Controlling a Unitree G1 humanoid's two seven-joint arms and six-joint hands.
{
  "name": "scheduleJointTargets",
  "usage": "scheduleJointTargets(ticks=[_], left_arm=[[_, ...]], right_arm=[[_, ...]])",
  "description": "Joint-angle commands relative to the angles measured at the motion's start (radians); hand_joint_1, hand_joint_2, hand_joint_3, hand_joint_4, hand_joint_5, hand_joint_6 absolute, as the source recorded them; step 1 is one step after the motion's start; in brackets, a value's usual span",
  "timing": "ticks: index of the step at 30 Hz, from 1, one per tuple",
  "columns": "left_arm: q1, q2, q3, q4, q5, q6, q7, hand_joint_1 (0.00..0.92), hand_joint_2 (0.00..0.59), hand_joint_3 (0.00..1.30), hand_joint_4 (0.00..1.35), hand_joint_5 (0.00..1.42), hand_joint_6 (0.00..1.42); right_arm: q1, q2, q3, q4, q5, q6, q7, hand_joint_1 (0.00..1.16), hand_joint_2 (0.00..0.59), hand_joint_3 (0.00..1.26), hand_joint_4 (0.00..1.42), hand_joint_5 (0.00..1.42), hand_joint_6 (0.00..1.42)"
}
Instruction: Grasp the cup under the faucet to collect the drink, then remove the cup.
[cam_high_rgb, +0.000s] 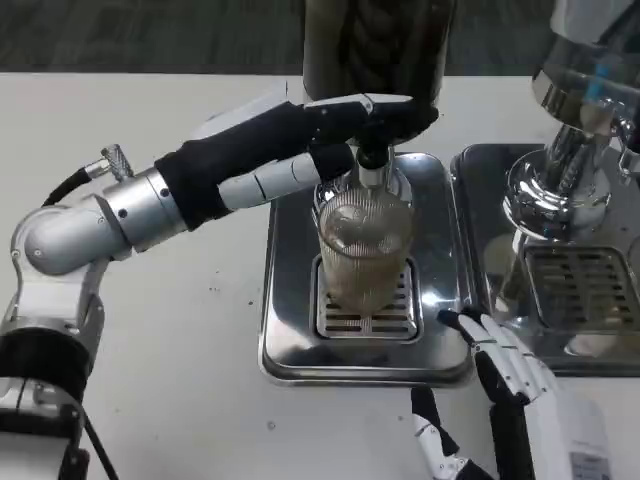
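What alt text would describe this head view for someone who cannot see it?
A ribbed clear cup stands on a metal drip tray under a faucet, which the robot's left hand reaches at the top. Its right hand waits, fingers apart, at the tray's near right corner on the white table.

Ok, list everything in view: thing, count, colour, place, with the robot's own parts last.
table: one, white, under everything.
drip tray: one, shiny steel, centre, slotted grate in its middle.
cup: one, clear ribbed, holding a pale brownish drink, standing on the grate under the faucet.
faucet: one, dark with a metal spout, right above the cup.
dispenser body: one, dark, top centre.
second drip tray: one, steel, right edge.
second dispenser: one, chrome, upper right.
left hand: one, black and white, up at the faucet handle.
right hand: one, white and black, fingers apart, near the drip tray's front right corner.
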Motion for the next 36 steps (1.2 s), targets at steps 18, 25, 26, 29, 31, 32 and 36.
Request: scheduleJointTargets(ticks=[18,25,26,29,31,32,36], left_arm=[[0.016,0.037,-0.067,0.036,0.091,-0.061,0.042,0.000,0.088,0.20,0.09,0.11,0.04],[0.022,0.038,-0.074,0.035,0.093,-0.069,0.051,0.000,0.093,0.20,0.09,0.10,0.04],[0.022,0.039,-0.076,0.035,0.092,-0.069,0.052,0.000,0.093,0.20,0.09,0.10,0.04],[0.023,0.040,-0.079,0.034,0.092,-0.070,0.056,0.000,0.093,0.20,0.09,0.10,0.04],[0.023,0.040,-0.081,0.033,0.092,-0.070,0.059,0.000,0.096,0.20,0.09,0.10,0.04],[0.023,0.041,-0.082,0.033,0.093,-0.071,0.060,0.000,0.097,0.20,0.09,0.10,0.04],[0.024,0.043,-0.086,0.031,0.092,-0.073,0.067,0.000,0.099,0.20,0.09,0.10,0.04]], right_arm=[[-0.065,-0.012,-0.099,-0.044,0.317,-0.191,0.195,0.49,0.265,0.09,0.03,0.10,0.18],[-0.111,-0.009,-0.146,-0.026,0.437,-0.198,0.347,0.62,0.222,0.02,0.00,0.05,0.14],[-0.118,-0.007,-0.152,-0.024,0.449,-0.197,0.367,0.63,0.219,0.00,0.00,0.03,0.13],[-0.157,-0.010,-0.165,-0.015,0.499,-0.188,0.446,0.66,0.210,0.00,0.00,0.00,0.10],[-0.172,-0.009,-0.173,-0.011,0.514,-0.183,0.480,0.66,0.209,0.00,0.00,0.00,0.09],[-0.185,-0.011,-0.176,-0.008,0.518,-0.175,0.501,0.66,0.209,0.00,0.00,0.00,0.08],[-0.215,-0.008,-0.188,0.002,0.527,-0.156,0.555,0.67,0.213,0.00,0.00,0.00,0.07]])
